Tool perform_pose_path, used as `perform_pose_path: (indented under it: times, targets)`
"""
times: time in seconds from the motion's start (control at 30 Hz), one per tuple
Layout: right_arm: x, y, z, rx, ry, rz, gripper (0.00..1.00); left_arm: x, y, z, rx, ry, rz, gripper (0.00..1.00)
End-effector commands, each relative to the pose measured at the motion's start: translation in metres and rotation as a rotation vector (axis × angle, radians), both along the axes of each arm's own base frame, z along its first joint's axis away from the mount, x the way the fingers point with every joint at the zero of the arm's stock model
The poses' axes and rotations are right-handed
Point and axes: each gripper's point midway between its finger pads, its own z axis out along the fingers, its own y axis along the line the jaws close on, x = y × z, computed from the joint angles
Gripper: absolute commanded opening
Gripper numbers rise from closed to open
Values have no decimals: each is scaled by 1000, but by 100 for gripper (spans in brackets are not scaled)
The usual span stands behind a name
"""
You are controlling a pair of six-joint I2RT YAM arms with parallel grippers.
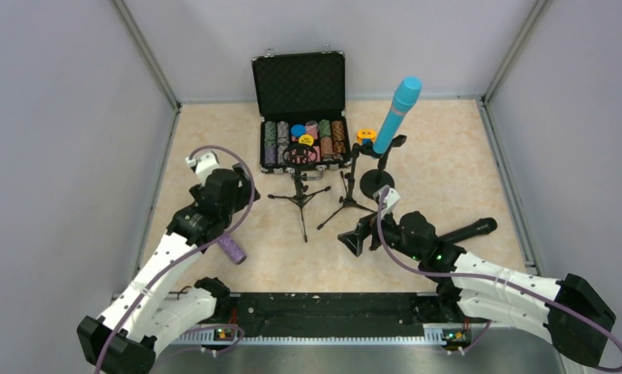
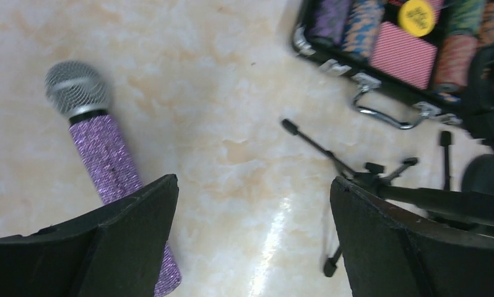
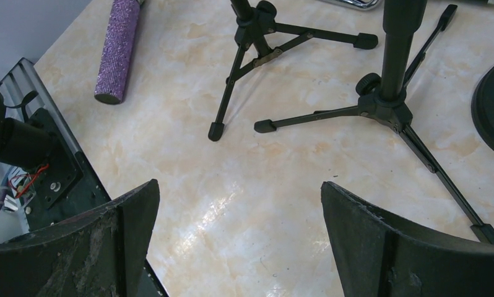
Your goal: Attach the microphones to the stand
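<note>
one microphone on a stand, two lying on the surface

the cyan microphone point(image 1: 397, 109) sat tilted in the clip of the round-base stand point(image 1: 377, 181), just right of the open chip case point(image 1: 300, 86). the purple microphone point(image 2: 102, 158) lay flat on the marbled surface point(image 1: 448, 156), its grey mesh head pointing away from the arm bases. the left jaws hung over it, spread wide and gripping nothing. the black microphone point(image 1: 470, 231) lay beside the right arm point(image 1: 487, 273), partly hidden by it. the right jaws stood wide and empty, facing the left tripod stand point(image 3: 257, 37) and the right tripod stand point(image 3: 387, 93), both between the arms.
</note>
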Motion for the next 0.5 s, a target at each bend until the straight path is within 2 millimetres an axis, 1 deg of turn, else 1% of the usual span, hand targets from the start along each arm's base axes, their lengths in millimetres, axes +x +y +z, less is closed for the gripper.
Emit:
perform_pose_path:
  times: [0.0, 0.2, 0.3, 0.47]
  targets:
    - [3, 5, 10, 39, -23, 10, 99, -19, 26, -36, 24, 94, 165, 97]
    - [1, 1, 9, 31, -21, 5, 99, -31, 36, -79, 67, 255, 279, 99]
    - [0, -1, 7, 26, -18, 1, 99, -36, 40, -95, 105, 347, 339, 99]
    - [0, -1, 3, 20, -11, 4, 99, -38, 39, -118, 162, 472, 365, 99]
